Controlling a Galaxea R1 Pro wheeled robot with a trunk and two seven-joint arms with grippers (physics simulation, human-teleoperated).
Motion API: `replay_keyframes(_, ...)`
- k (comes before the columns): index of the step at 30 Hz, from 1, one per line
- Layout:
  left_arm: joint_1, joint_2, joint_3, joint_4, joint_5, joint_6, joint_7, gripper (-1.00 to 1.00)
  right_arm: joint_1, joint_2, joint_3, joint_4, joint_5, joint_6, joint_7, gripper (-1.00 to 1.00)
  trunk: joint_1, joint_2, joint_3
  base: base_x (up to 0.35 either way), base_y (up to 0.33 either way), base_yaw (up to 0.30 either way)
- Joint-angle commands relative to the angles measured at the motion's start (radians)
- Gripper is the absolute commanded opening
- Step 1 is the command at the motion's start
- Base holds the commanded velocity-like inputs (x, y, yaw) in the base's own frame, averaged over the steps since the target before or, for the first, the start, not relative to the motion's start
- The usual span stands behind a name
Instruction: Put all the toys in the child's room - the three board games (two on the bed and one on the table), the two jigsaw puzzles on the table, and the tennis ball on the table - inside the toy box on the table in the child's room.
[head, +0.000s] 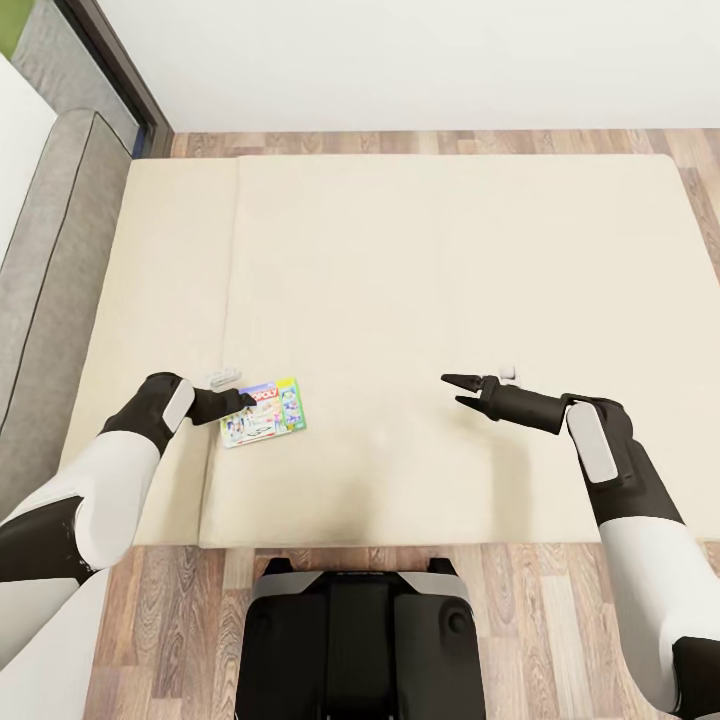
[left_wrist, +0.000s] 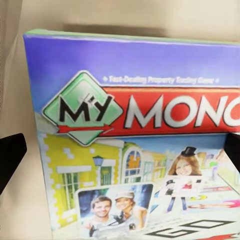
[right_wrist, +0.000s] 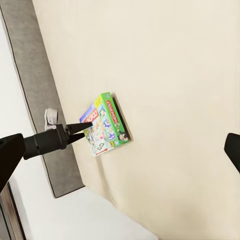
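on the cream bed, near its front-left part and just right of the seam that runs across the mattress, a single board game lies flat with its printed cover facing up. the cover, seen close in the left wrist view, has a blue band along one edge, a red title bar reading "my mono…", a green diamond emblem, a yellow house and photographs of people; in the right wrist view the box also shows a green side edge.

left end effector: reaches in from the left side of the bed, with its dark fingertips at the upper-left corner of the box. the fingers stand wide open, one off the box's left edge, the other over its cover; whether they touch the box cannot be told. the same end effector appears in the right wrist view, pointing at the box's near edge.

right end effector: hovers over bare mattress, well apart from the box, to its right, its two pointed fingers parted and holding nothing.

surroundings: a grey upholstered headboard borders the bed on the left; a wood-plank floor and a white wall frame the rest; the robot's dark base stands at the near long side of the bed.
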Motion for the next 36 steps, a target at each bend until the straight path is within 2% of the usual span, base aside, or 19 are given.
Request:
replay_keyframes(1,0.000,-0.001,0.008,0.035,-0.022,-0.037,-0.006,1.00,-0.001,0.000,-0.002,0.000,0.007,0.005,0.007,1.00,0.002,0.000,-0.001,0.000,0.000,0.000)
replay_keyframes(10,0.000,0.013,0.007,0.035,-0.023,-0.037,-0.025,1.00,-0.001,0.000,-0.003,-0.001,0.007,0.005,0.007,1.00,0.002,0.000,-0.001,0.000,0.000,0.000)
replay_keyframes(36,0.000,0.015,0.006,0.035,-0.025,-0.037,-0.028,1.00,0.001,0.000,-0.003,-0.001,0.004,0.005,0.007,1.00,0.002,0.000,-0.001,0.000,0.000,0.000)
